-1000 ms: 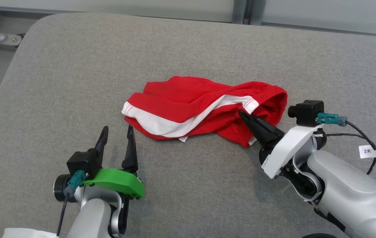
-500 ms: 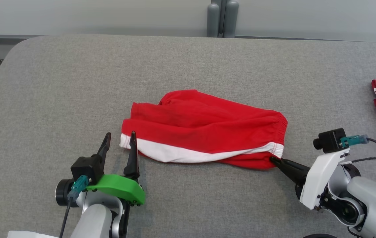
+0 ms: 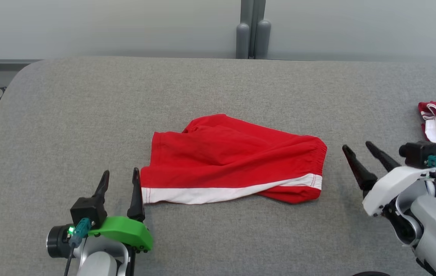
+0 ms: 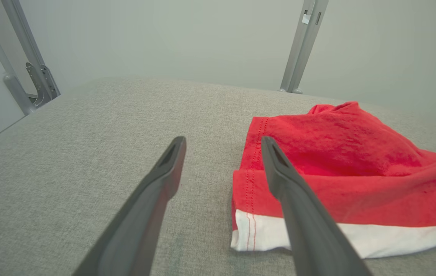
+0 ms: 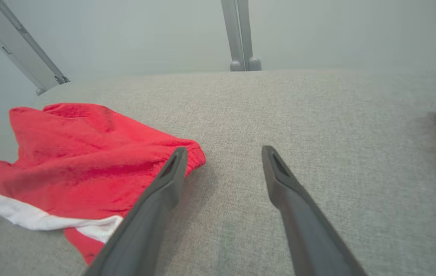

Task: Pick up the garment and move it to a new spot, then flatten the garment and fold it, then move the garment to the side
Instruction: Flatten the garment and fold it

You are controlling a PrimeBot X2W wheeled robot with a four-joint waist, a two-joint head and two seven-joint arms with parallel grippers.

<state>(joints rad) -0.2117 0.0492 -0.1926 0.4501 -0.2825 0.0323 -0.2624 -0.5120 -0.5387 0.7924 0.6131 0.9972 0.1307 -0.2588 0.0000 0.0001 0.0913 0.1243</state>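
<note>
Head view: my left pincer [image 3: 121, 171] and right pincer [image 3: 356, 145] are open and empty, one beside each end of the red-and-white cloth shorts [image 3: 233, 161], ready to smooth them, I think.

Matt red cloth garment [image 3: 233, 161] on rough grey woven fabric surface [image 3: 210, 88]; smooth dark plastic fingers [image 4: 298, 214].

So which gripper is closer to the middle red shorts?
Left. The left gripper is right at the red shorts' hem; the right gripper stands apart beyond the waistband.
</note>
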